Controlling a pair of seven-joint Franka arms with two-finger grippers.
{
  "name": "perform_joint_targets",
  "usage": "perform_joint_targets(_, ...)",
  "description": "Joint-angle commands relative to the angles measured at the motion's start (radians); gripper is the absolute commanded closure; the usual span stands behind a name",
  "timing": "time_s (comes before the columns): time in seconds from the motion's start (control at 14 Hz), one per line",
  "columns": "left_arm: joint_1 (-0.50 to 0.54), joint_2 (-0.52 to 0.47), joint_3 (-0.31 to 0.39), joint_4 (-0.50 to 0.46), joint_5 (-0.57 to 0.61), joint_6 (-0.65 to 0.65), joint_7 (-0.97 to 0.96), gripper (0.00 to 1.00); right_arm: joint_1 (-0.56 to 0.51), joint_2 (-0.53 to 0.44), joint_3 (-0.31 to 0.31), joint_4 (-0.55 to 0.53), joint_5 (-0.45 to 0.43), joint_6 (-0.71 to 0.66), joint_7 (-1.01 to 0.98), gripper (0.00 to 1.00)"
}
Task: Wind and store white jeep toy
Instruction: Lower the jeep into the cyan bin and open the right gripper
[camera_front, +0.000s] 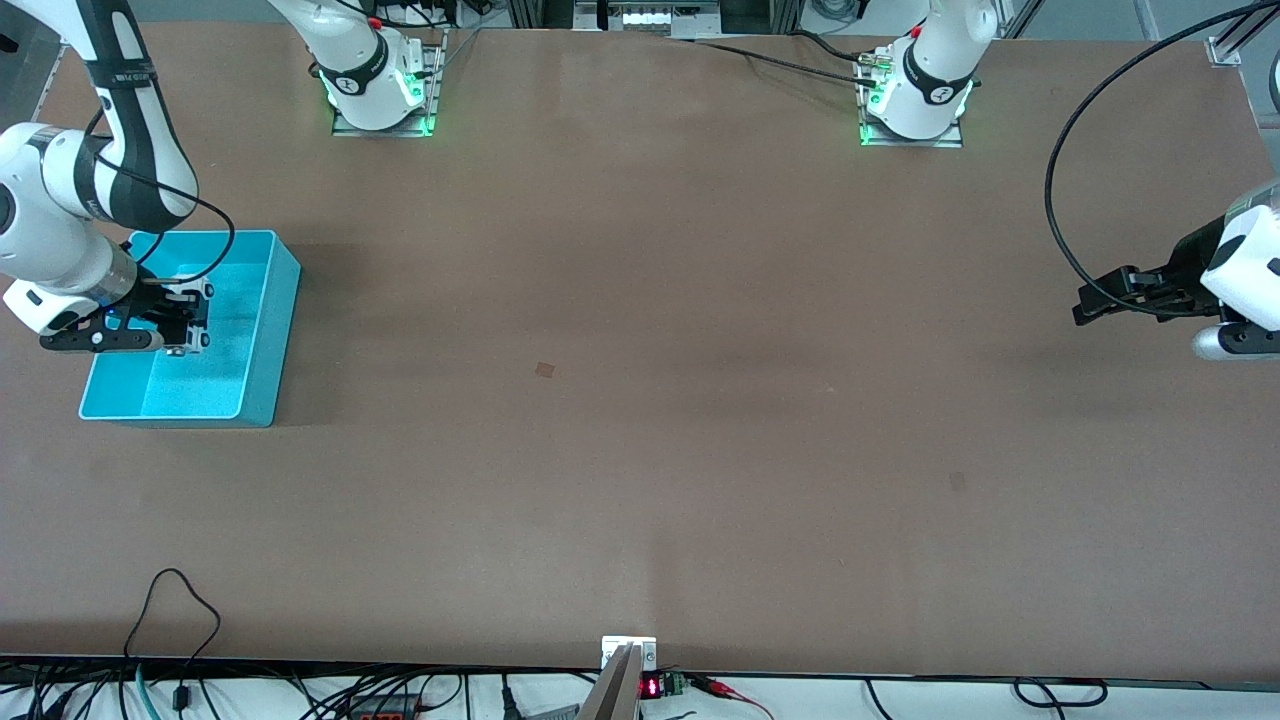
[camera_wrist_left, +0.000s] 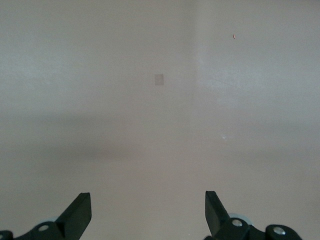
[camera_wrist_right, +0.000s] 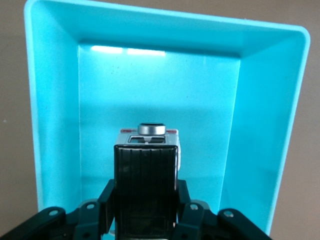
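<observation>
Holding the jeep between its fingers, my right gripper hangs over the bin, well above its floor. From the right wrist view I see the jeep's black roof filling the gap between the two fingers, with its white body and a round grey knob showing past the roof's end. The wheels do not touch the bin's floor. In the front view the toy is mostly hidden by the gripper, so I make out only dark and white bits at the fingertips.

The bin is turquoise, open-topped and rectangular, and it sits at the right arm's end of the table; on a clock face laid over the front view, that puts it at about 9 o'clock from the table's middle. Its floor around the jeep is bare, and I see a bright reflection of the lights on the floor near one end wall.

My left gripper waits over the table at the left arm's end, at about 3 o'clock from the middle, well apart from the bin. Its fingers stand wide apart with nothing between them, and the left wrist view shows only brown tabletop under them, with a small darker square patch on the surface.

In the front view a similar small patch lies on the table near its middle.
</observation>
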Motion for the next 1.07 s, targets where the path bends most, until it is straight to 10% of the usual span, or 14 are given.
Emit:
perform_joint_targets(0.0,-0.002,-0.016,-0.001,-0.011,0.020,0.003,0.007,0.00,-0.022,0.020,0.007,-0.011,-0.002,0.056,-0.012,1.00)
perform_joint_targets(1.0,-0.002,-0.016,-0.001,-0.011,0.022,0.004,0.007,0.00,-0.027,0.132,0.005,-0.034,0.000,0.185,-0.040,0.91)
